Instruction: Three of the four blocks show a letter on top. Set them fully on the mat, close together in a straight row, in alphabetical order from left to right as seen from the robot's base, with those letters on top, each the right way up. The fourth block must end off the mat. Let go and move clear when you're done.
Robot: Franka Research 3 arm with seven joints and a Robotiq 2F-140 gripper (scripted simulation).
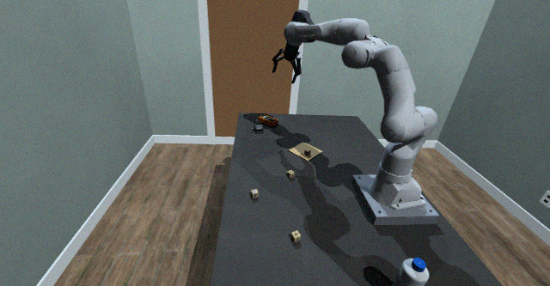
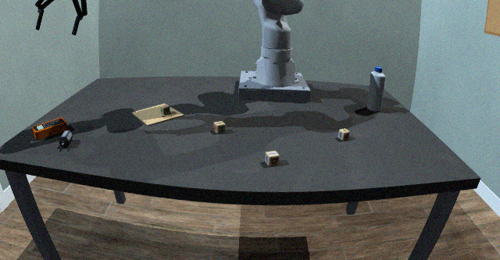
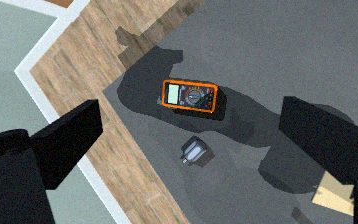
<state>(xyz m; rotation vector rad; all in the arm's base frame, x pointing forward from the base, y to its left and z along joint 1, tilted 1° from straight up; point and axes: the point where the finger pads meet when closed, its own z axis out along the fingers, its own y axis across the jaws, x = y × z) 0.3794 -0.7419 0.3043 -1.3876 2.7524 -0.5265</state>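
My black end effector (image 2: 58,16) hangs high with fingers spread wide, gripping nothing.
I see one small wooden cube block (image 2: 166,109) on the flat tan square mat (image 2: 150,115), whose corners point along the dark counter (image 2: 391,162); three such blocks (image 2: 272,158) lie scattered off it.

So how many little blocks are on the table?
4. One block sits on the tan mat. Another is just off the mat, one is near the table's front edge, and one is over by the white bottle.
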